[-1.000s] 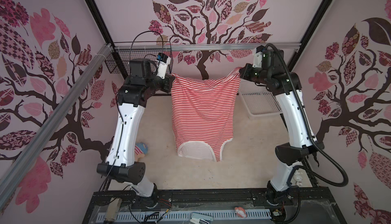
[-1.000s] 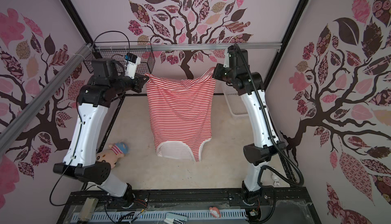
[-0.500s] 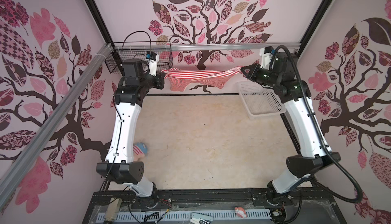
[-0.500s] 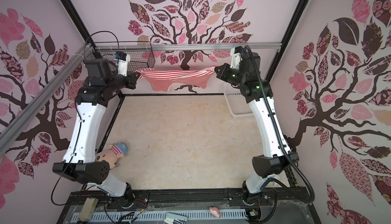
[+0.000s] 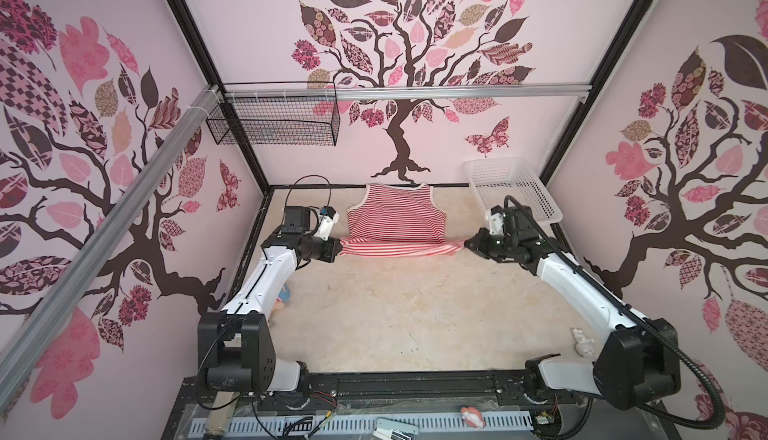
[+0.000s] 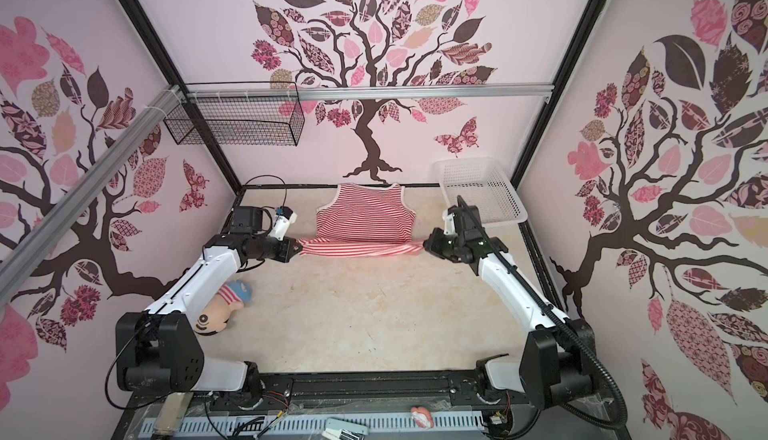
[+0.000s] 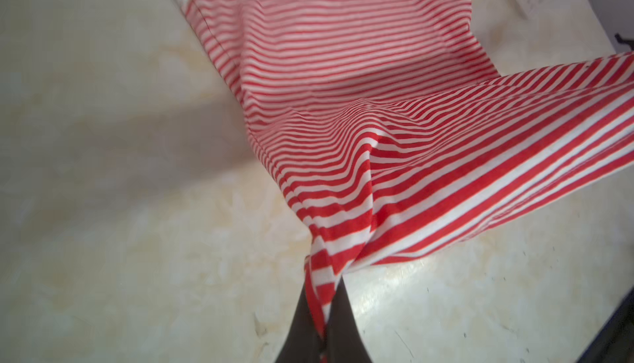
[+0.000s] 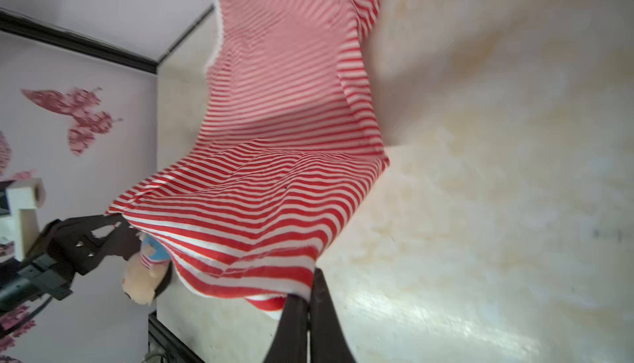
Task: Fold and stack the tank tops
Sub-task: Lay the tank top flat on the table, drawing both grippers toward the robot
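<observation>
At the left, the left gripper (image 5: 337, 249) is clamped on 1 hem corner of the striped tank top (image 5: 395, 217). The garment's shoulder end lies flat near the middle of the tabletop's (image 5: 395, 313) far edge, neck toward the wall, with the hem band lifted and pulled taut. At the right, the right gripper (image 5: 466, 245) pinches the other hem corner. I judge the laying-out nearly done; no fold is made, and lowering the hem flat and letting go remains, with only 1 top visible.
</observation>
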You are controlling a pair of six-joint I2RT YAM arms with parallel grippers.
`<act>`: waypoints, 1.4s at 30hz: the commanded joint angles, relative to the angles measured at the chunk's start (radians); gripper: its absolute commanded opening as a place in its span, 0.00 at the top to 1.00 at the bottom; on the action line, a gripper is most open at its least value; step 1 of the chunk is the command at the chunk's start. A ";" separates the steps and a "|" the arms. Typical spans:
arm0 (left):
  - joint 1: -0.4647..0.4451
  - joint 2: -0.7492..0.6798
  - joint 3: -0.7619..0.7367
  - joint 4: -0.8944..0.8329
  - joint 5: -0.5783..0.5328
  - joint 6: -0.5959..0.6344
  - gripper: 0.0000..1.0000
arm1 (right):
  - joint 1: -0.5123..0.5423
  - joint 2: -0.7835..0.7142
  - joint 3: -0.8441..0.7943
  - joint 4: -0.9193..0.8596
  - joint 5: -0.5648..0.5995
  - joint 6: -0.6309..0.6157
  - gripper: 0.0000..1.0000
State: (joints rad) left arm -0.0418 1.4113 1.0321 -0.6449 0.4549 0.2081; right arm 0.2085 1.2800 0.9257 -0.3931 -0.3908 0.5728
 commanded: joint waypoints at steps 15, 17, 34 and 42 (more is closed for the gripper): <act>-0.115 -0.009 -0.094 -0.340 -0.022 0.290 1.00 | 0.017 -0.203 -0.230 -0.098 -0.033 -0.009 1.00; -0.125 0.001 -0.093 -0.358 -0.025 0.304 1.00 | 0.025 -0.221 -0.253 -0.107 -0.046 -0.002 1.00; -0.095 -0.025 -0.113 -0.499 -0.049 0.443 0.86 | 0.116 -0.402 -0.354 -0.311 -0.013 0.044 0.49; -0.035 0.023 0.001 -0.711 -0.039 0.642 0.42 | 0.117 -0.425 -0.261 -0.367 0.063 0.027 0.41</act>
State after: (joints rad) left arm -0.0788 1.4010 0.9802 -1.2186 0.4019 0.7227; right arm 0.3199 0.8280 0.6331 -0.7330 -0.3603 0.6018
